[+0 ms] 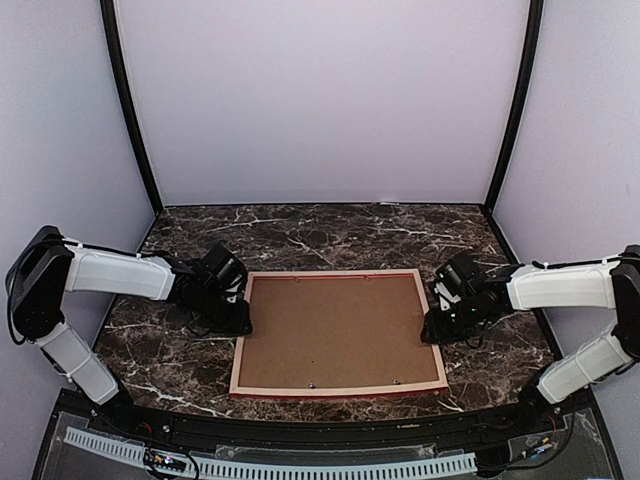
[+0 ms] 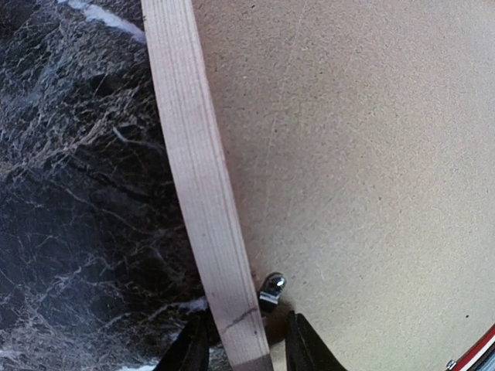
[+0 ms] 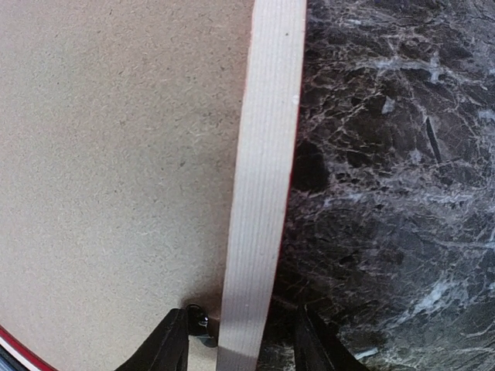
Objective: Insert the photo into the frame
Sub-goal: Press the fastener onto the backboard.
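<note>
The frame lies face down in the middle of the table, pale wood rails up, a thin red edge showing at the front. A brown backing board fills it. The photo is hidden. My left gripper stands open astride the frame's left rail, one finger on the table side and the other over the board. My right gripper is open astride the right rail, with a gap on both sides. Neither holds anything.
A small metal retaining tab sits on the board just inside the left rail, close to my left fingers. A dark one sits by my right gripper's inner finger. Dark marble tabletop surrounds the frame; white walls enclose the back and sides.
</note>
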{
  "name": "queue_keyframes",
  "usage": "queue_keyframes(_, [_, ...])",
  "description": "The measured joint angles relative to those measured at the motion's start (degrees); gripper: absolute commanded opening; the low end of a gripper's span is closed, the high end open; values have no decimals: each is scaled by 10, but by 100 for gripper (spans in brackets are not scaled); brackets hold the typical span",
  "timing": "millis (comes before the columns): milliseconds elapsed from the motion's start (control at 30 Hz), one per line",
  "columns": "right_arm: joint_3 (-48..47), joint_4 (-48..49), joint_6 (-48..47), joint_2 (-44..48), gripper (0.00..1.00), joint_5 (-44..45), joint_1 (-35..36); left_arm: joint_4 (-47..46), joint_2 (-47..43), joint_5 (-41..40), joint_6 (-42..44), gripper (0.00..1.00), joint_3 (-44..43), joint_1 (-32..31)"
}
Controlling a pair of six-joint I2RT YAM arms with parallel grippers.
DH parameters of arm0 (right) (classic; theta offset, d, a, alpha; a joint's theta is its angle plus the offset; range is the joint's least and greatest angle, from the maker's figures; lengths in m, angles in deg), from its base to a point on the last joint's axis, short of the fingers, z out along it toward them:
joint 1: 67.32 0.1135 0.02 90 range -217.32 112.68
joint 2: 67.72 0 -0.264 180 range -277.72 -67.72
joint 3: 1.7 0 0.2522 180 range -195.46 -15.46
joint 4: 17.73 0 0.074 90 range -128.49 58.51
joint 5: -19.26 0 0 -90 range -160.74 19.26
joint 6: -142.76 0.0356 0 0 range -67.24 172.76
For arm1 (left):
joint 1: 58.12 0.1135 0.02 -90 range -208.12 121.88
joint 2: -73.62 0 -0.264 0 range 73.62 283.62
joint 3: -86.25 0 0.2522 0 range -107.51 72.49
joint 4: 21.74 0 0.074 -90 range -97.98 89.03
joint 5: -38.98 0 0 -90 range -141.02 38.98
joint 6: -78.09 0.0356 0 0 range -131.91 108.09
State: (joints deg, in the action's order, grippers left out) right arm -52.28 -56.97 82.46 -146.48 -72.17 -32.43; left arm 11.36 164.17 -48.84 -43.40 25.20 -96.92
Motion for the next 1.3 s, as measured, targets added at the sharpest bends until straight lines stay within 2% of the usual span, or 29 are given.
queue_keyframes(200, [1, 2, 2, 0, 46, 0, 1, -5, 2, 4, -1, 21, 0, 0])
queue_keyframes(300, [1, 2, 2, 0, 44, 0, 1, -5, 2, 2, -5, 18, 0, 0])
queue_keyframes(667, [1, 9, -12, -2, 32, 1, 3, -3, 2, -2, -14, 17, -2, 0])
queue_keyframes(1000, [1, 14, -23, -1, 27, -6, 3, 1, 3, -19, -15, 16, -6, 0])
queue_keyframes(1167, [1, 17, -28, -2, 26, -13, 3, 3, 5, -25, -15, 16, -8, 0])
queue_keyframes(1300, [1, 21, -31, -4, 35, -17, 3, 7, 9, -27, -15, 18, -13, 1])
